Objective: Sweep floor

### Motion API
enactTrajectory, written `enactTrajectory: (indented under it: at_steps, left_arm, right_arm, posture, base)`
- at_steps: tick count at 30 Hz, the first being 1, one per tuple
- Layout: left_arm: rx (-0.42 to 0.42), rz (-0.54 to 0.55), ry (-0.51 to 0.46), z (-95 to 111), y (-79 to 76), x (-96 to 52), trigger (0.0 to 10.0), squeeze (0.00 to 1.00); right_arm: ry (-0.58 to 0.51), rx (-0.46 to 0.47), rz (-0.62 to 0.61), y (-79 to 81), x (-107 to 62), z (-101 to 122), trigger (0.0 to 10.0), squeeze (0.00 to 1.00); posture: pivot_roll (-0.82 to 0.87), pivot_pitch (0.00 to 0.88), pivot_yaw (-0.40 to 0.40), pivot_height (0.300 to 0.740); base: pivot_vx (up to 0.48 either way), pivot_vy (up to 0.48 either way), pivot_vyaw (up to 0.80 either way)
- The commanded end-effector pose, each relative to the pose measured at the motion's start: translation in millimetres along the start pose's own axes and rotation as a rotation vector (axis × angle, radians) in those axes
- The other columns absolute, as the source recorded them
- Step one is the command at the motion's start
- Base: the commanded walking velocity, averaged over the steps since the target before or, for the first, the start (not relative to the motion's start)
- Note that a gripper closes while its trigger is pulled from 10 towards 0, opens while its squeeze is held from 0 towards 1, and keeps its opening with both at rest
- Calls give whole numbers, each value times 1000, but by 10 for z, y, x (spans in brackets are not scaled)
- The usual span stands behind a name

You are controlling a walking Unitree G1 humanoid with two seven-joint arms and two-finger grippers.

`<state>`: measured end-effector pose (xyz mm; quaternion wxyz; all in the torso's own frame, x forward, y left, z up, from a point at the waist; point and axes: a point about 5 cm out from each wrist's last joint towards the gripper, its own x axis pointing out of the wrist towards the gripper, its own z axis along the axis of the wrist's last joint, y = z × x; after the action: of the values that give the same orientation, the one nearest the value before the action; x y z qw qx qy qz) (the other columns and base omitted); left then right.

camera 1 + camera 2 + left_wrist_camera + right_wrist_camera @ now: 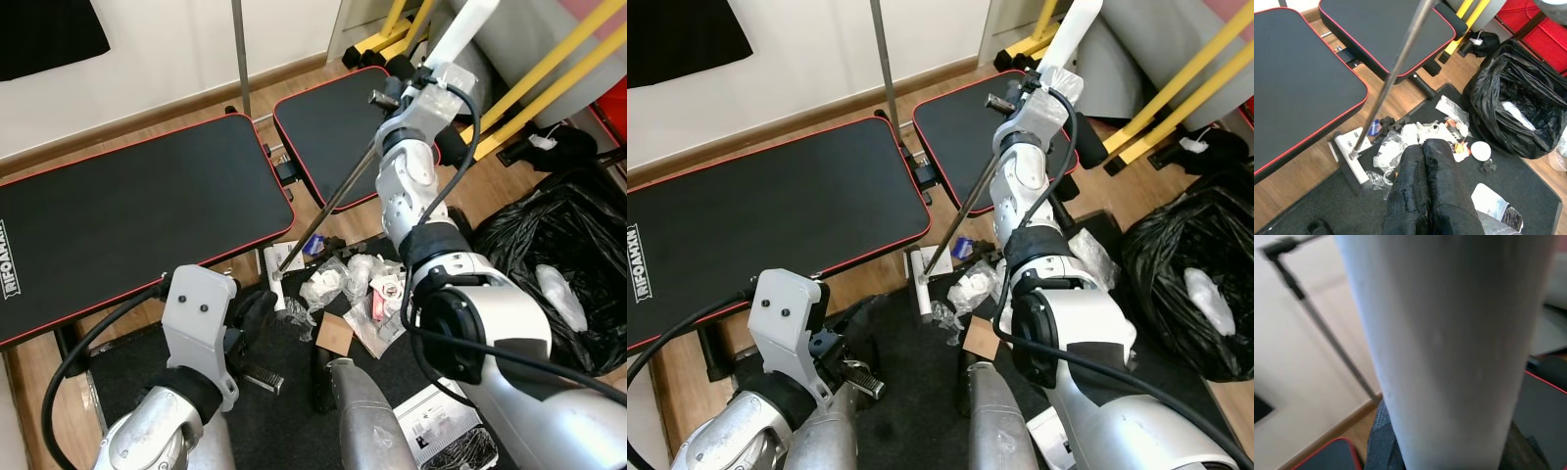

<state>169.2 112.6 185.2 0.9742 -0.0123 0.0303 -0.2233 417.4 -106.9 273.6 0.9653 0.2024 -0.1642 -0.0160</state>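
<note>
The broom (1388,83) is my tool here: a thin grey metal pole running down at a slant to a white head (1351,159) that rests on the edge of the dark mat (1528,186), at about 9 o'clock from the heap of wrappers and crumpled plastic (1422,139). I judge it light and stiff, a little top-heavy to steer from the far end, and the smooth pole likely slippery, so the thick pale handle grip is the place to hold. My right gripper (407,95) is up there, raised in front of the second bench pad, and the right wrist view shows the pale handle (1449,347) pressed between the dark fingers, so it is clamped on the broom. My left gripper (1427,191) hovers low over the mat, its two black fingers pressed together with nothing between them. The litter is soft and light and should slide easily toward the open black bin bag (558,264) at about 3 o'clock. The bristles under the head are hard to make out, the weight bench (127,211) hides the floor beneath it, and the bag's contents are mostly lost in its folds.
</note>
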Motion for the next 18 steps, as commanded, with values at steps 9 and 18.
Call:
enactTrajectory:
  at_steps: [9, 18]
  left_arm:
    - [-15, 31, 37, -59, -16, -5, 10000, 0]
    - [-11, 37, 33, -60, -4, 23, 10000, 0]
  right_arm:
    - [-79, 72, 78, 232, 71, 212, 10000, 337]
    - [-84, -22, 201, 271, 53, 208, 10000, 0]
  posture:
    - [0, 477, -198, 740]
    - [1, 457, -204, 740]
  base:
    - [0, 0, 0]
    - [0, 0, 0]
